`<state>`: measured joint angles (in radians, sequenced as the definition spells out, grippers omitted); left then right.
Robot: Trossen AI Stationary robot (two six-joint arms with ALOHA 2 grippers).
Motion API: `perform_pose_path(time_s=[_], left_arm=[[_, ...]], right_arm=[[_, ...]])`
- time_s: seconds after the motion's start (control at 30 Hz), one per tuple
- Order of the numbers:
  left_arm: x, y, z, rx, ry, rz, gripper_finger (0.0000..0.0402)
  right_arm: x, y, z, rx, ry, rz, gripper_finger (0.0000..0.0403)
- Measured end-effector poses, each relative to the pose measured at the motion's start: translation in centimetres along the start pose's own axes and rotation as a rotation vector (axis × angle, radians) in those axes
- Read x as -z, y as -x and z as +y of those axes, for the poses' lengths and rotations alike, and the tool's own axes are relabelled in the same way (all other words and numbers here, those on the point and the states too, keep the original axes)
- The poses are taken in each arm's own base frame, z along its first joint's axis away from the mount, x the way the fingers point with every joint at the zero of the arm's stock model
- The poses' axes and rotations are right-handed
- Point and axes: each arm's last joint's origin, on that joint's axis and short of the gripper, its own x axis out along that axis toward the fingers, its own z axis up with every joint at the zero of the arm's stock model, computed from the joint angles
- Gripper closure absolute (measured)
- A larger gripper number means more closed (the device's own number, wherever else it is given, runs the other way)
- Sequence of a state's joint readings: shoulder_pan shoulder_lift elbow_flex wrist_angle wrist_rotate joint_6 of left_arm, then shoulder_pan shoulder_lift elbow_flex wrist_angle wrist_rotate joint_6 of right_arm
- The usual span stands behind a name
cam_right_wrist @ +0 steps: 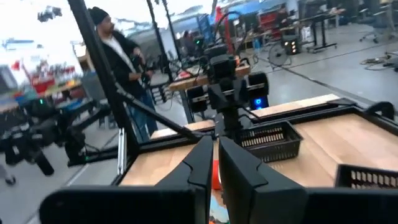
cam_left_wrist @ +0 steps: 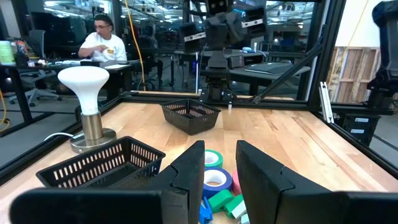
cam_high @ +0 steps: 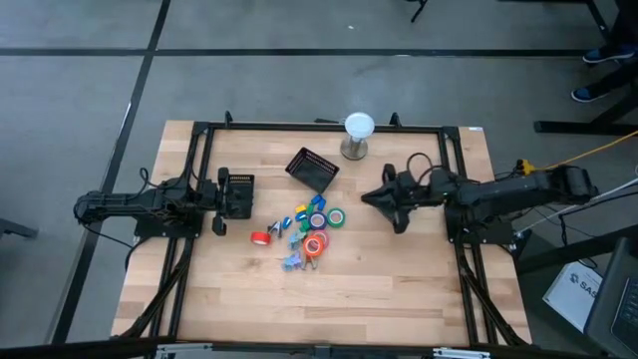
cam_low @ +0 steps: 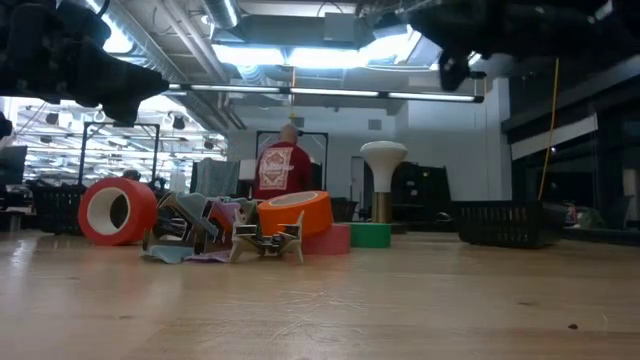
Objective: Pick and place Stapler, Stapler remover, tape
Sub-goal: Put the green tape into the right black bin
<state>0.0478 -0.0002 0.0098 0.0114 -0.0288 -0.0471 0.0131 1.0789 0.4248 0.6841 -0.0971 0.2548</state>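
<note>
From the overhead camera I have the tape (cam_high: pixel 317 231) rolls bunched with small blue and green office pieces in a pile at table centre, with one red roll (cam_high: pixel 259 237) lying apart at the pile's nine o'clock. I judge these rolls light and stiff, with smooth outer wraps that may slip, so I would pinch across the wall of a ring, one finger through the hole, rather than squeeze the outside. The staple remover (cam_low: pixel 266 240), as I take it, looks like hard springy metal, small enough to skid if nudged; which piece is the stapler I cannot tell. My left gripper (cam_high: pixel 221 211) hangs above the table at the pile's nine o'clock, its fingers (cam_left_wrist: pixel 186 177) parted with nothing between them. My right gripper (cam_high: pixel 384 195) hangs at the pile's two o'clock, its jaws nearly together and empty. The table-level camera gives me what the overhead cannot: the red roll stands on edge with its hole facing the lens, and an orange roll (cam_low: pixel 295 212) lies flat on top of others. The overhead shows a black basket (cam_high: pixel 313 169) at the pile's twelve o'clock. The left wrist camera shows a green roll (cam_left_wrist: pixel 212 158) and a blue one (cam_left_wrist: pixel 216 180) lying flat just ahead.
</note>
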Motion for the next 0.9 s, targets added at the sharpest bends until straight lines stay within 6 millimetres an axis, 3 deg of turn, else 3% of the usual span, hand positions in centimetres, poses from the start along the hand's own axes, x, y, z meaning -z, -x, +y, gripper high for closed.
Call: perform_pose_path(time_s=[0.4,0.57,0.9], left_arm=[[0.0,0.0,0.0,0.000,0.000,-0.001,0.0313],[0.0,0.0,0.0,0.000,0.000,0.000,0.0313],[0.0,0.0,0.0,0.000,0.001,0.000,0.0313]], right_arm=[[-0.9,-6.3,0.0,0.109,-0.067,0.441,0.0371],[-1.0,-7.5,-0.1,0.145,-0.078,0.575,0.0371],[-0.1,-8.2,-0.4,0.115,0.043,0.622,0.0371]])
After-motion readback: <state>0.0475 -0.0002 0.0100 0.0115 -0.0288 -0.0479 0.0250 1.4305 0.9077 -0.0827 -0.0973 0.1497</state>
